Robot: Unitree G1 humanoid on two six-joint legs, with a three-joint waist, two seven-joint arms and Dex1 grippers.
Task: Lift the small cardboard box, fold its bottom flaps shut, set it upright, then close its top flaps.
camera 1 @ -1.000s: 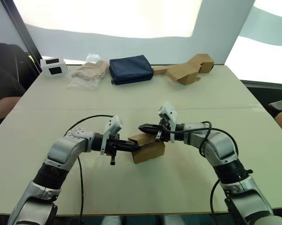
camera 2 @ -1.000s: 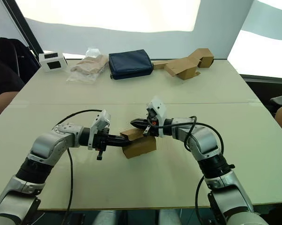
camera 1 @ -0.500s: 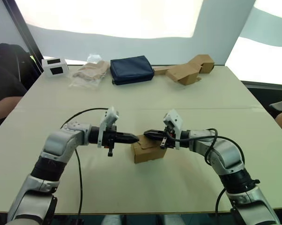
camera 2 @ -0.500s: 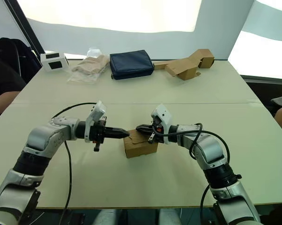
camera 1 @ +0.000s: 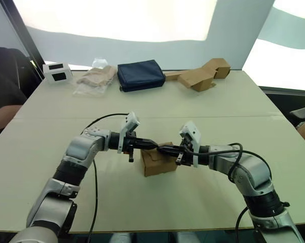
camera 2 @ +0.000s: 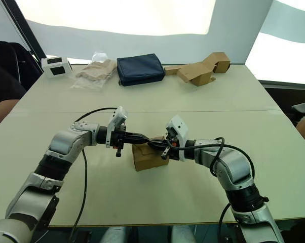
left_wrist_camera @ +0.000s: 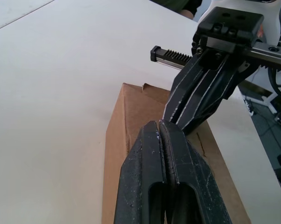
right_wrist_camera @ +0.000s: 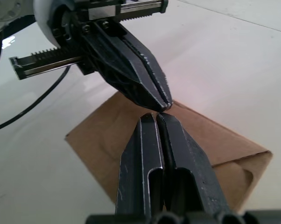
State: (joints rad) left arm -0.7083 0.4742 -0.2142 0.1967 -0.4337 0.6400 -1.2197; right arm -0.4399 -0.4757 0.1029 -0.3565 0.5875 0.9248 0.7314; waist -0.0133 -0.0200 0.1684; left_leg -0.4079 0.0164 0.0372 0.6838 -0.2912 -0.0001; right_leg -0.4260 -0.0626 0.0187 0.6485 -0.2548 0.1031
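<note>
The small cardboard box (camera 1: 158, 161) is sitting on the table (camera 1: 203, 111), well in from its edges. The left gripper (camera 1: 151, 145) and right gripper (camera 1: 160, 149) (both clenched, grasping nothing) are meeting tip to tip over its top.

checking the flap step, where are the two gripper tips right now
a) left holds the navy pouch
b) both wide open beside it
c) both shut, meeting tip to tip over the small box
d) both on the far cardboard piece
c: the left gripper and right gripper are both shut, tips nearly meeting over the top of the small cardboard box.
</note>
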